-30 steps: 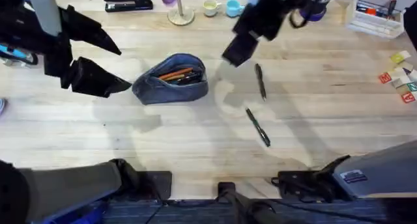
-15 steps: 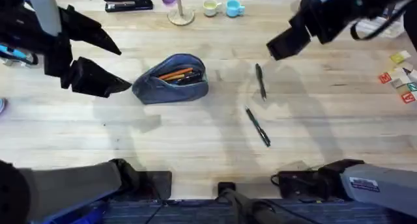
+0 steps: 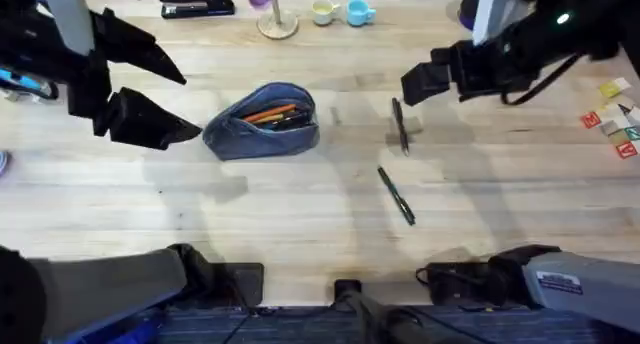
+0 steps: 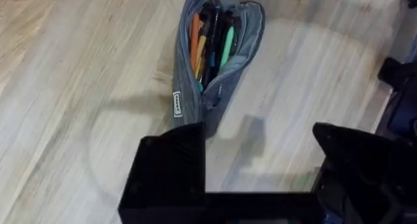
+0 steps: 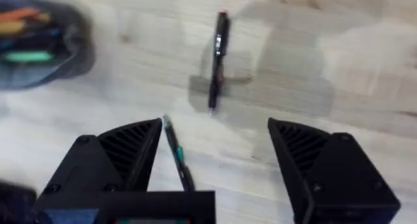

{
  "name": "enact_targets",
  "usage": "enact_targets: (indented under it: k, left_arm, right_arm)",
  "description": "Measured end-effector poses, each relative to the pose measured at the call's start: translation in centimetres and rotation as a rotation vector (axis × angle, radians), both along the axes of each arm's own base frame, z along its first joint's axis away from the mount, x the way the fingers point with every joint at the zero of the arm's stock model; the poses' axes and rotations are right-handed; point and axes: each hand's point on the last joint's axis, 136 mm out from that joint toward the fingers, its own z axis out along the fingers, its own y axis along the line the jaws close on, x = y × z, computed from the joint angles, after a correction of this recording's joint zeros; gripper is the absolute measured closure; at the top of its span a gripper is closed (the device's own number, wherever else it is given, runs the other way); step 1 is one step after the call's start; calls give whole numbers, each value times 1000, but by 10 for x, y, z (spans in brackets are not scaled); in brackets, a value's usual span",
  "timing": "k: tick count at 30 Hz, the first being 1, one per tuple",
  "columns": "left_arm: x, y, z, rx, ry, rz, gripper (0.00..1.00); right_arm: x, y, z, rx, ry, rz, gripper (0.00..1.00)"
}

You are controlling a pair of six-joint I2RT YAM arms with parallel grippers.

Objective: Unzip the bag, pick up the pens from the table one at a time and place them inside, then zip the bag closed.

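My right hand (image 5: 215, 152) hangs wide open above the slim, light, slippery black pen (image 5: 217, 62); I'd pinch mid-barrel.

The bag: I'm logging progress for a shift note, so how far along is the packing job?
Done: the bag is unzipped, with orange and green pens inside. In hand: the right gripper is open above the two dark pens, holding nothing; the left gripper is open beside the bag. Left: both pens, then zipping.

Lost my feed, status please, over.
Both grippers, left and right, open, empty. Blue-grey fabric pouch unzipped. Two slim dark pens on wooden table, path unobstructed.
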Motion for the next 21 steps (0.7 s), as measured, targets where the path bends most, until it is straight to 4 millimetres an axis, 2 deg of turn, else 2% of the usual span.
enact_targets:
  k: [6, 14, 21]
  left_arm:
    - [0, 0, 0, 0, 0, 0, 5]
    - [1, 0, 0, 2, -3, 0, 5]
    - [1, 0, 0, 2, -3, 0, 6]
  right_arm:
    - [9, -3, -24, 8, -8, -87, 3]
    - [31, 1, -29, 26, -66, -114, 4]
    - [37, 3, -63, 1, 24, -118, 4]
